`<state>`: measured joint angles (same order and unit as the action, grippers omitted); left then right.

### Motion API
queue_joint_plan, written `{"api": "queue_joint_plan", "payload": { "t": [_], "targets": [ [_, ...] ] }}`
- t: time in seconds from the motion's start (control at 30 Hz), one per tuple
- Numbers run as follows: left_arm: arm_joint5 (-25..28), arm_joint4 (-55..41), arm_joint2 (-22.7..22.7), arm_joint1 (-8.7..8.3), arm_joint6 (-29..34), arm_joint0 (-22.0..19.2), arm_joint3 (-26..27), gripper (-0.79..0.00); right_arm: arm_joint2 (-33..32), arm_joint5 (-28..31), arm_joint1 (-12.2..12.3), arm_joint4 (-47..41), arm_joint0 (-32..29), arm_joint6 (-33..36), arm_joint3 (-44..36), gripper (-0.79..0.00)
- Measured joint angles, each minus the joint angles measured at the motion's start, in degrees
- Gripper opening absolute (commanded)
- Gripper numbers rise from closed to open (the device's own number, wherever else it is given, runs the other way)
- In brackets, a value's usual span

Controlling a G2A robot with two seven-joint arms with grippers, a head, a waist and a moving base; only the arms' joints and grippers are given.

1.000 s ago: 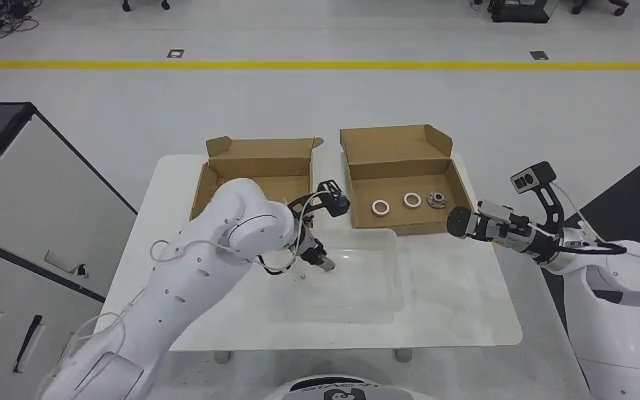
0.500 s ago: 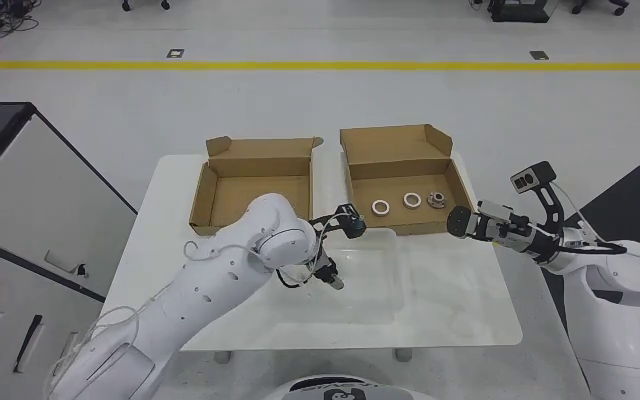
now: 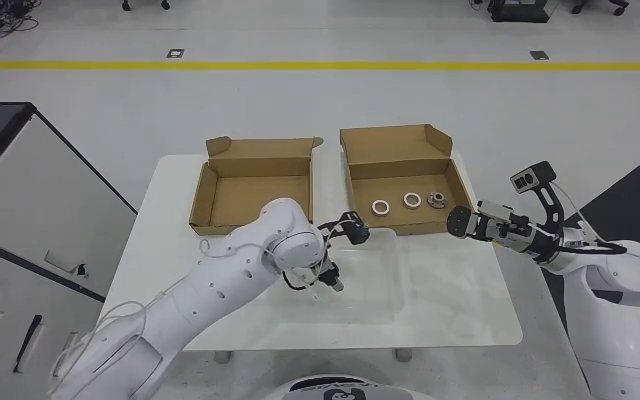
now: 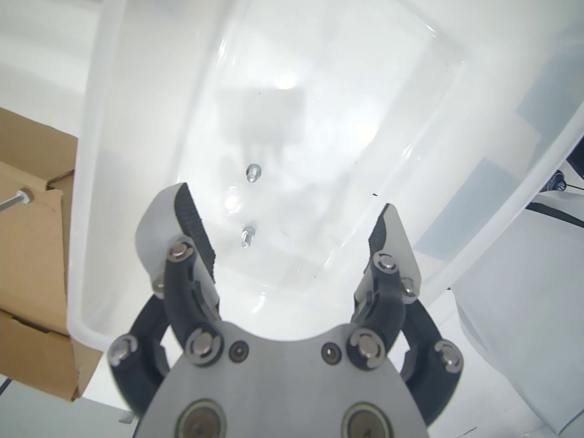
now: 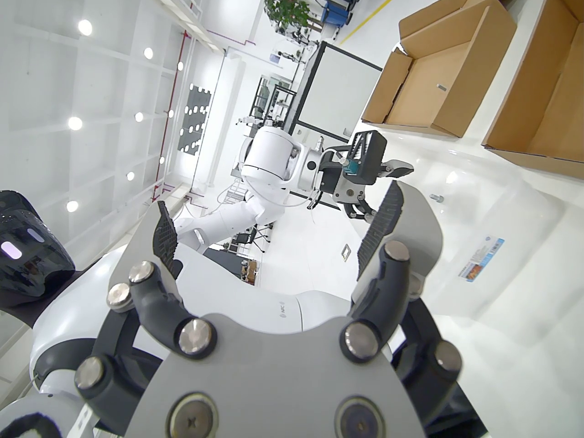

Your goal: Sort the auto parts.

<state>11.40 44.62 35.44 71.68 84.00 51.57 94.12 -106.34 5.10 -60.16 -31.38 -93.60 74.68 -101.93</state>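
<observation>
You look at the clear bin under bright, even overhead light, with round ceiling lamps glowing high above it. Glare spots sit on the bin's floor and far wall. Its rim bows in the left wrist view, and the white table around it shines.

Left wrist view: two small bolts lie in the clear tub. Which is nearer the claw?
The bolt seen between the fingertips of the left claw; the other bolt lies beyond them, farther into the tub.
</observation>
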Motion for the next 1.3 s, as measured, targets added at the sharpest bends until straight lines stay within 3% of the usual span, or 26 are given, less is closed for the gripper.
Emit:
{"api": "queue_joint_plan", "payload": {
  "t": [0.37, 0.5, 0.7, 0.9, 1.3],
  "targets": [
    [0.2, 1.3, -3.0, 1.20, -1.2, -1.9, -4.9, -0.169, 0.0, 0.0, 0.0, 0.0, 0.0, 0.0, 0.0, 0.000],
    [0.4, 2.5, -3.8, 1.53, -2.1, -2.4, -6.0, -0.259, 0.0, 0.0, 0.0, 0.0, 0.0, 0.0, 0.0, 0.000],
    [1.0, 4.2, -4.9, 2.00, -3.2, -3.0, -7.3, -0.280, 0.0, 0.0, 0.0, 0.0, 0.0, 0.0, 0.0, 0.000],
    [1.7, 4.8, -5.6, 2.39, -3.4, -3.5, -9.0, -0.385, 0.0, 0.0, 0.0, 0.0, 0.0, 0.0, 0.0, 0.000],
    [2.6, 4.9, -5.9, 2.82, -4.2, -3.6, -11.4, -0.416, 0.0, 0.0, 0.0, 0.0, 0.0, 0.0, 0.0, 0.000]
  ]
}}
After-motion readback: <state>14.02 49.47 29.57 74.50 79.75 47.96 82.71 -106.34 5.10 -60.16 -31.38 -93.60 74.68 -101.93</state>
